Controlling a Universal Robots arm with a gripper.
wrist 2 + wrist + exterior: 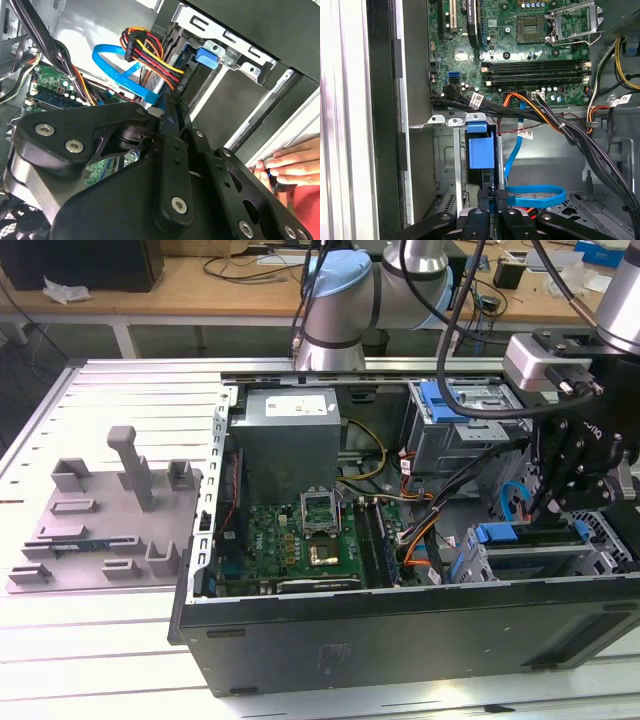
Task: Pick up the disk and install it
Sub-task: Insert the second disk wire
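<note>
Exterior view: robot arm reaches into the open PC case (400, 630) lying on its side on the bench. The gripper (545, 508) is down at the drive cage (600, 555), in the case's near corner on the exterior view's right. The motherboard (300, 540) fills the case's middle. 1 grey fixture plate (100, 530) sits on the bench outside the case's wall, on the exterior view's left, well apart from the work.

In the first wrist view the disk (481, 150) stands edge-on in a cage slot, its blue caddy end pointing twd the motherboard, just beside the cage's metal rails. The 2 fingers (504, 196) are drawn close together and look clamped on the disk's near end, 1 each side. A blue flat data cable (535, 192) loops right next to them, and a bundle of black, orange and yellow wires (545, 112) crosses btwn disk and board.

In the second wrist view the fingers meet at a blue sliver of the caddy, w/ the same blue cable (115, 70) and power wires (150, 55) beyond. A person's hands hold a small dark object beyond the case's outer edge, away from the gripper.
</note>
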